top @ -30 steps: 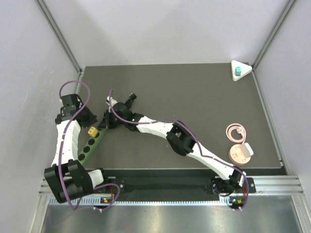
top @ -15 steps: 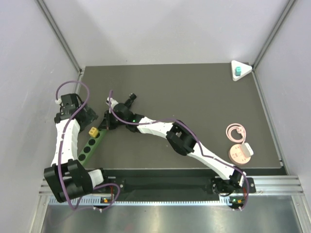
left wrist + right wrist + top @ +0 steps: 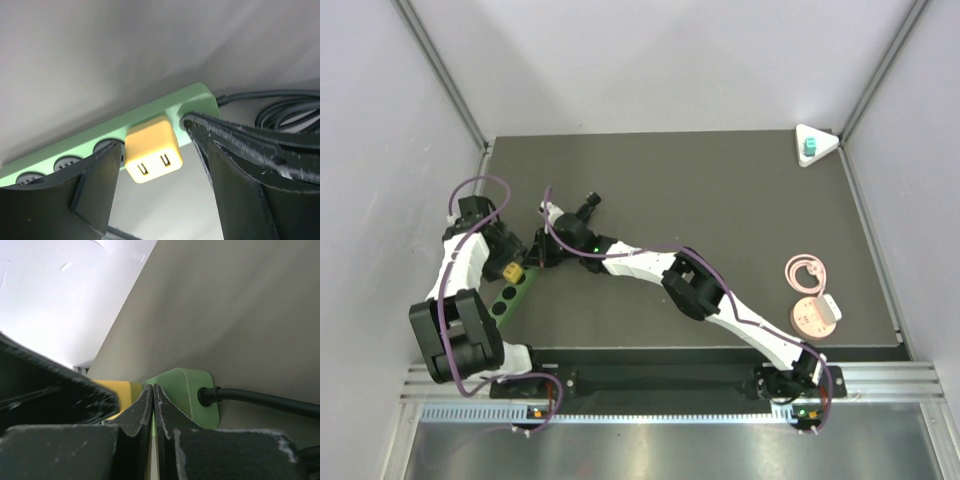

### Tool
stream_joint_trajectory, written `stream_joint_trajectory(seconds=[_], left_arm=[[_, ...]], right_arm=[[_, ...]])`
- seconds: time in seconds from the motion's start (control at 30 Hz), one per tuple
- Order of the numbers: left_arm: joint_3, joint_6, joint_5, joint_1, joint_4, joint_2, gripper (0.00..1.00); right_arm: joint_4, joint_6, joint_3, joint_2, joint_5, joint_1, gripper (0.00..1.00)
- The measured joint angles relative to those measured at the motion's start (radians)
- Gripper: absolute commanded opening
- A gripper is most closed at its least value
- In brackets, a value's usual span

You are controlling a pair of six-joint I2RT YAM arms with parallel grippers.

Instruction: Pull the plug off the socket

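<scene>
On my left wrist feed the left gripper [image 3: 150, 135] stands released, its jaws spread wide, with the yellow cube [image 3: 152, 150] sitting between them. I can see a gap between the cube and the finger on the right of the view. On the other side the finger is too close to the cube for me to tell whether they touch. The cube is plugged into a green power strip [image 3: 195, 97], in the outlet nearest the end where a black cable [image 3: 280, 107] leaves it, and round outlets run along the rest of the strip. On the right wrist feed the right gripper [image 3: 152, 387] is clenched with its fingers pressed together and nothing between them, its tips down at that same cable end of the strip. From the overhead camera both arms meet over the strip at the left side of the dark table [image 3: 720, 200]. The teal plug [image 3: 810, 149] is well apart from both grippers, at the far right corner. It is seated upright in the white triangular socket [image 3: 825, 140], and neither arm is anywhere near it. Near the right edge lies a pink disc [image 3: 808, 318] with a coiled pink cord [image 3: 806, 270] just beyond it.
</scene>
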Motion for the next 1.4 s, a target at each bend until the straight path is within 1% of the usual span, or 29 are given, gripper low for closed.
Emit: stream_joint_trajectory(seconds=[0.07,0.17,0.23,0.3,0.33,0.4,0.47,0.53,0.9,1.07,1.13,1.27,1.4], left_arm=[[0.000,-0.003,-0.001,0.000,0.014,0.016,0.72],[-0.011,-0.007,-0.004,0.002,0.036,0.031,0.65],[-0.021,-0.005,-0.010,0.005,0.043,0.036,0.56],[-0.027,-0.007,-0.018,0.011,0.047,0.042,0.51],[-0.027,-0.006,-0.019,0.014,0.050,0.045,0.46],[-0.027,-0.007,-0.022,0.015,0.055,0.046,0.38],[-0.027,-0.007,-0.022,0.015,0.056,0.046,0.24],[-0.027,-0.005,-0.019,0.016,0.056,0.046,0.00],[-0.027,0.006,0.017,0.029,0.047,0.031,0.00],[-0.024,0.001,0.034,0.029,0.040,-0.012,0.00],[-0.004,-0.009,0.057,0.032,0.029,-0.044,0.00],[0.083,-0.033,0.124,0.021,0.040,-0.105,0.00],[0.114,-0.040,0.148,0.020,0.051,-0.114,0.00]], right_arm=[[0.003,0.000,-0.003,-0.001,0.000,0.000,0.00],[0.006,-0.005,-0.007,-0.003,0.003,0.001,0.00],[0.006,-0.007,-0.007,-0.003,0.003,0.001,0.00],[0.006,-0.007,-0.007,-0.003,0.003,0.001,0.00],[0.006,-0.007,-0.008,-0.003,0.004,0.001,0.00],[0.006,-0.007,-0.008,-0.003,0.006,0.001,0.00],[0.008,-0.007,-0.010,-0.004,0.007,0.001,0.00],[0.011,-0.007,-0.013,-0.005,0.009,0.001,0.00],[0.005,-0.006,-0.013,-0.005,0.021,0.001,0.00],[-0.002,-0.006,-0.013,-0.008,0.029,0.001,0.00],[-0.004,-0.006,-0.013,-0.008,0.034,0.002,0.00],[0.000,-0.006,-0.012,-0.007,0.053,0.005,0.00],[0.000,-0.006,-0.012,-0.007,0.062,0.006,0.00]])
